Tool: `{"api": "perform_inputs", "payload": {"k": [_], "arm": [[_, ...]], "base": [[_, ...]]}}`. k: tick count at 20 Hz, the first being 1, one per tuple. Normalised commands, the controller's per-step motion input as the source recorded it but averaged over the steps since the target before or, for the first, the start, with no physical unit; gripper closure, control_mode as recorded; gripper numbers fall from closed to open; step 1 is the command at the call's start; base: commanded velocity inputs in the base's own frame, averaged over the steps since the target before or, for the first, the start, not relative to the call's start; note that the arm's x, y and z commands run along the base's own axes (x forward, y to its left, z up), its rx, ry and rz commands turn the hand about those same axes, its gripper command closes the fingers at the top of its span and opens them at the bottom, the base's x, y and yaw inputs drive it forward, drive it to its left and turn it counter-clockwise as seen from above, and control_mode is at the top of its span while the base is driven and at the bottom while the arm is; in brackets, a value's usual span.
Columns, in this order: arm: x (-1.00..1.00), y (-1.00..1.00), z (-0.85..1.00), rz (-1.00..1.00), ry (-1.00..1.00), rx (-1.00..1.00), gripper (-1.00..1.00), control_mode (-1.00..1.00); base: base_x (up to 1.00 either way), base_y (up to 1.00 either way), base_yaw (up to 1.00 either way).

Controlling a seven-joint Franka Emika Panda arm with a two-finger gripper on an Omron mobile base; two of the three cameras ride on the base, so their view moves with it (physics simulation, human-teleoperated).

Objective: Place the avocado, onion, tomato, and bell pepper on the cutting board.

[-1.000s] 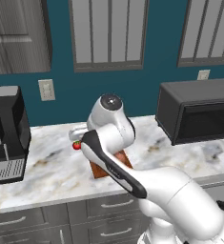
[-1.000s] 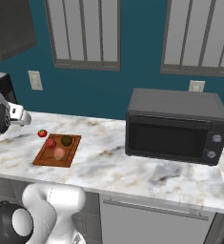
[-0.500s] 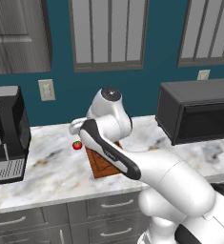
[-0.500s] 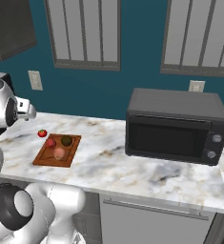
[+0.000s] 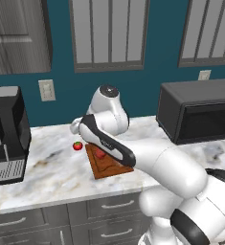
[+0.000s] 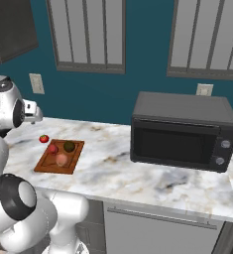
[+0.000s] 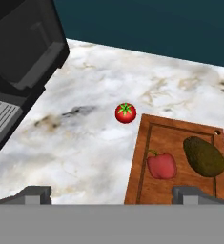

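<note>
The tomato (image 7: 126,113) lies on the marble counter just off the cutting board's (image 7: 173,136) corner, also seen as tomato (image 6: 43,139) and tomato (image 5: 77,146). On the cutting board (image 6: 48,166) rest the bell pepper (image 6: 53,148), the avocado (image 6: 69,146) and the onion (image 6: 62,159). The hand view shows the bell pepper (image 7: 161,166) beside the avocado (image 7: 204,156). My gripper (image 7: 113,194) hovers above the counter, open, its fingertips (image 7: 35,193) wide apart with nothing between them. The tomato sits ahead of it. My arm covers much of the cutting board (image 5: 109,170).
A black coffee machine (image 5: 4,134) stands at the counter's left end, close to the tomato, and appears as the coffee machine (image 7: 23,52). A dark microwave (image 6: 182,131) stands to the right. The wall runs behind the counter.
My arm has risen and its hand has swung slightly toward the tomato's side. The produce and the board have not moved. The gripper stays open.
</note>
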Motion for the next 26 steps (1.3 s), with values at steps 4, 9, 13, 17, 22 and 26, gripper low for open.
{"api": "perform_inputs", "payload": {"k": [4,9,13,17,22,26], "arm": [[0.21,0.00,-0.13,0.00,0.05,-0.12,-1.00,-1.00],[0.18,0.00,-0.13,0.01,0.01,-0.07,-1.00,-1.00],[0.17,0.00,-0.17,0.03,0.00,-0.02,-1.00,-1.00],[0.22,0.00,-0.19,0.03,0.03,-0.01,-1.00,-1.00],[0.23,0.00,-0.19,0.02,0.02,0.00,-1.00,-1.00],[0.20,0.02,-0.12,0.00,0.03,0.00,-1.00,-1.00]], "base": [[0.00,0.00,0.00],[0.00,0.00,0.00],[0.00,0.00,0.00],[0.00,0.00,0.00],[0.00,0.00,0.00],[0.00,0.00,0.00]]}}
